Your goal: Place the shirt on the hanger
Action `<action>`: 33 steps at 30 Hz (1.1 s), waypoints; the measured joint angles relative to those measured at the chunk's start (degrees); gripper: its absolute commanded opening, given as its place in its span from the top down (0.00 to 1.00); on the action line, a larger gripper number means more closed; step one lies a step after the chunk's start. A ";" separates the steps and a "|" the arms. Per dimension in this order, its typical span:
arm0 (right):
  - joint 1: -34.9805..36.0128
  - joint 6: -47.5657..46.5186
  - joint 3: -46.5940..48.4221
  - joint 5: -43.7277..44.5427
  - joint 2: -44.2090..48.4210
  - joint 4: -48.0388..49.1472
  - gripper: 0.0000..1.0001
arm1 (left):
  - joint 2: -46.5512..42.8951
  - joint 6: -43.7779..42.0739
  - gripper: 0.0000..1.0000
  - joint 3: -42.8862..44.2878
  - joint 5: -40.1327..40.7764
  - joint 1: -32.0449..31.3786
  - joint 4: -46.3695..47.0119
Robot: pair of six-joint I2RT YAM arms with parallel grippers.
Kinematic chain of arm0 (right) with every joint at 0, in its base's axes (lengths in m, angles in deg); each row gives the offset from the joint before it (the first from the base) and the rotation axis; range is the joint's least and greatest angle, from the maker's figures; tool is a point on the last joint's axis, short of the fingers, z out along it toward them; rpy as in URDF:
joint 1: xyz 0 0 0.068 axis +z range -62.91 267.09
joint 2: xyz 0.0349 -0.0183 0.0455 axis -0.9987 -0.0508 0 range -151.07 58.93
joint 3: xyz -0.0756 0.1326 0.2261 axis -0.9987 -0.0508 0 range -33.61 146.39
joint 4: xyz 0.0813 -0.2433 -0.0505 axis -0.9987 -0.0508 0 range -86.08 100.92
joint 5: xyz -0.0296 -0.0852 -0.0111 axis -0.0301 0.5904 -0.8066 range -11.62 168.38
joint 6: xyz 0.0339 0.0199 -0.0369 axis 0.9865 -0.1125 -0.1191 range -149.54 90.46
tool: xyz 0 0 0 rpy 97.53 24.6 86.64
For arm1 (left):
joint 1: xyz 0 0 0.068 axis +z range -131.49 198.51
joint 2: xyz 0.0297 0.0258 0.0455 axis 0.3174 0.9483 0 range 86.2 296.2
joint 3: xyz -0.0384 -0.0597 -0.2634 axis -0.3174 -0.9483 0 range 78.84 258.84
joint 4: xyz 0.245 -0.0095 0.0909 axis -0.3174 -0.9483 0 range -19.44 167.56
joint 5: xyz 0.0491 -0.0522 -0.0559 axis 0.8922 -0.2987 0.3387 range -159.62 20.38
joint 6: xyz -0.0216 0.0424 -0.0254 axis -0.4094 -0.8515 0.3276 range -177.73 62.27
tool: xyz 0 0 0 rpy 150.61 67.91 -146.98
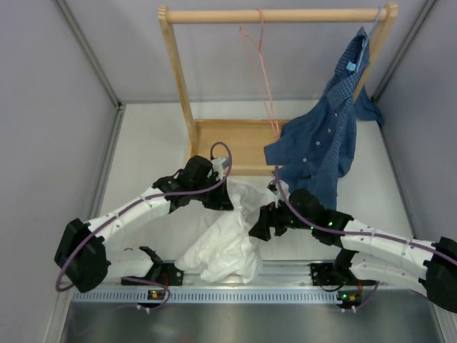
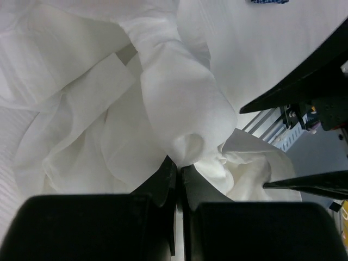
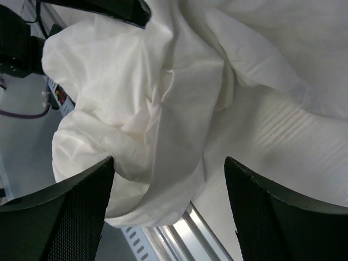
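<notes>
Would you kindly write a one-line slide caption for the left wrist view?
Left gripper shut on a fold of the bunched white shirt, seen from the wrist.

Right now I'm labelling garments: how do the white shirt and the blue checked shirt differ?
The white shirt is plain; the blue checked shirt is patterned. The white shirt lies crumpled on the table, pinched by the left pincer; the blue checked shirt hangs from the wooden rail. Both look rumpled.
</notes>
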 measured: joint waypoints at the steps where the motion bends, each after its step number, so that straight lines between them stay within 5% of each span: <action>1: 0.35 0.68 0.02 1.18 -1.97 1.60 0.23 | -0.79 -0.02 1.00 0.00 0.50 0.00 -0.28; 4: 1.44 1.95 0.04 2.82 -7.08 6.38 0.30 | -4.48 -0.09 0.95 0.00 1.86 0.00 -1.03; 7: 2.32 3.56 0.11 2.36 -10.49 10.82 0.69 | -7.45 -0.26 0.56 0.00 3.65 0.00 -1.46; 8: 2.62 4.13 0.13 2.05 -11.30 12.70 0.92 | -8.33 -0.13 0.25 0.04 5.05 0.00 -1.81; 11: 3.39 6.49 0.72 3.04 -11.98 14.93 0.98 | -9.53 0.11 0.03 1.33 9.73 0.00 -4.55; 20: 9.11 7.76 20.02 25.70 -17.40 4.44 1.00 | -19.12 -0.46 0.07 12.41 21.44 -3.21 -11.17; 28: 10.10 8.35 25.62 36.41 -22.43 -1.46 0.96 | -16.17 1.14 0.11 11.47 41.24 -36.22 -11.21; 33: 10.10 7.91 25.62 36.39 -22.34 -1.79 0.92 | -14.80 1.25 0.24 5.75 53.18 -38.10 -11.30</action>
